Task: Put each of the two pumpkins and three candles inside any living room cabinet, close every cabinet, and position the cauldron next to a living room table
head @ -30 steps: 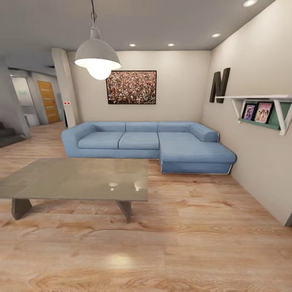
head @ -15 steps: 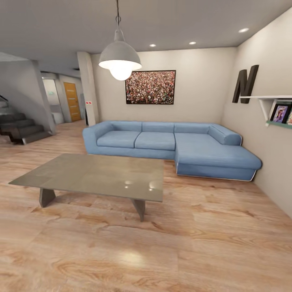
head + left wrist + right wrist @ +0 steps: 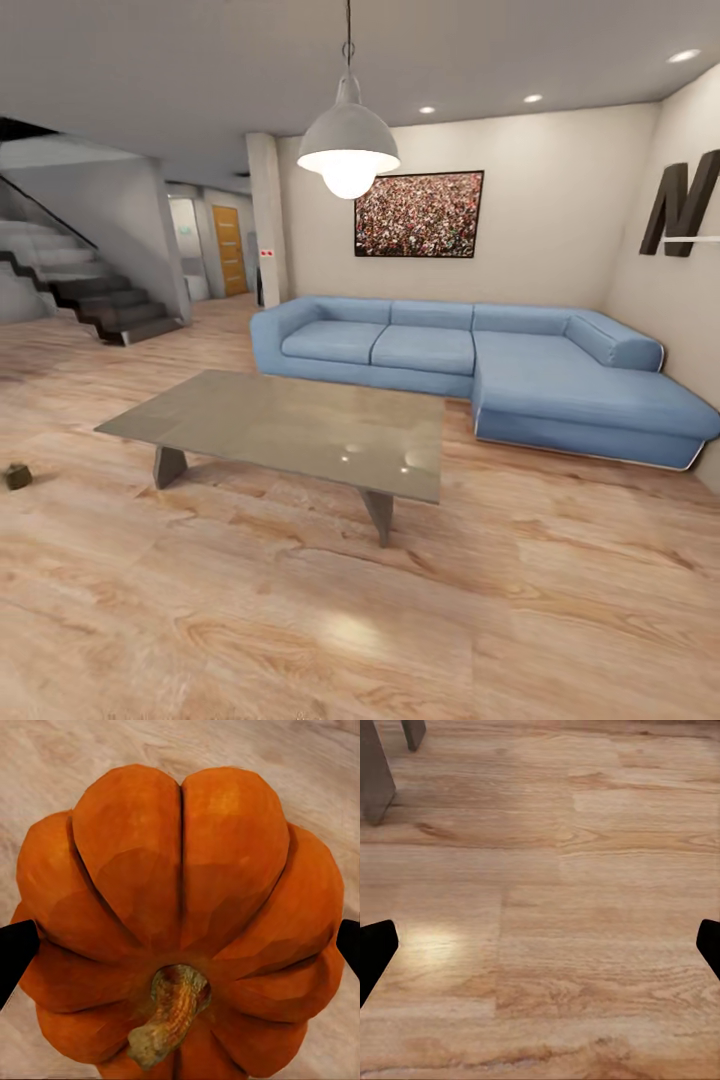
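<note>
The wooden floor [image 3: 560, 600] runs across the whole room and serves as the support surface for all furniture. The blue corner sofa [image 3: 480, 365] stands beyond the table, against the far wall, with its chaise end toward the right-hand wall. The table [image 3: 290, 425], a low rectangular unit with a glossy grey-beige top on dark angled legs, stands in the middle of the floor with nothing on its top. A dark staircase [image 3: 90, 290] rises to the left of the table, well apart from it. A framed picture [image 3: 418, 214] hangs on the wall above the sofa, and a grey pendant lamp [image 3: 348, 150] hangs lit above the table. A small dark object [image 3: 15, 476] lies on the floor to the left of the table; its type cannot be determined. In the left wrist view, the pumpkin [image 3: 180, 915], orange and ribbed with its stem toward the camera, sits between the fingers of the left gripper [image 3: 180, 945], which is clamped on its flanks above the floor. The right gripper [image 3: 540, 945] is spread and holds nothing, with bare floor below it and two table legs [image 3: 375, 772] nearby.
</note>
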Available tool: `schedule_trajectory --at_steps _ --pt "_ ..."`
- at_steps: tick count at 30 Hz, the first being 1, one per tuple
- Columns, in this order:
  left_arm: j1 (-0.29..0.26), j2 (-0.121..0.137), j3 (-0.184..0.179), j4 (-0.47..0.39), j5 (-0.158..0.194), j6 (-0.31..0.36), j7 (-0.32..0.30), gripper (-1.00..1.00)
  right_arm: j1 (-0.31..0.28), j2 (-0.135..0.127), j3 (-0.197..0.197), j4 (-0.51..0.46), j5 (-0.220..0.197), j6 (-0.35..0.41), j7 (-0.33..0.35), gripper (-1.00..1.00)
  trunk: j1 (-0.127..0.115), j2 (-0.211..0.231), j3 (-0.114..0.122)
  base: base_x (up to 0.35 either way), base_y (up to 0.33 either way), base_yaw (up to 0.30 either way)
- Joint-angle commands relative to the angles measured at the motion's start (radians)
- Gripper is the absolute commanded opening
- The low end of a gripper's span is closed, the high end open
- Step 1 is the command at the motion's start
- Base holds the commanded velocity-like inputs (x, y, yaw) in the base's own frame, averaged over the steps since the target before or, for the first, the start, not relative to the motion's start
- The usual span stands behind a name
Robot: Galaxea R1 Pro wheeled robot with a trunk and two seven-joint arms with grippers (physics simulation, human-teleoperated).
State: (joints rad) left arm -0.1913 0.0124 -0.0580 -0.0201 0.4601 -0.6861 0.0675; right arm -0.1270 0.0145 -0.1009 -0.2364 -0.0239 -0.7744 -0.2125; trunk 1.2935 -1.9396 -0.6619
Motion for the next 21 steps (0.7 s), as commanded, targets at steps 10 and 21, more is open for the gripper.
schedule_trajectory --at_steps 10,21 --pt "0.000 0.001 -0.008 0.000 -0.002 0.005 0.006 -1.00 0.000 0.002 -0.003 0.000 -0.002 -0.003 0.002 1.00 0.000 0.000 -0.001 0.000 0.000 0.276" --pt "0.000 0.001 -0.009 0.000 -0.003 0.040 0.005 -1.00 0.000 0.002 -0.003 0.000 -0.002 -0.003 0.002 1.00 0.000 0.000 -0.001 0.000 0.000 0.276"
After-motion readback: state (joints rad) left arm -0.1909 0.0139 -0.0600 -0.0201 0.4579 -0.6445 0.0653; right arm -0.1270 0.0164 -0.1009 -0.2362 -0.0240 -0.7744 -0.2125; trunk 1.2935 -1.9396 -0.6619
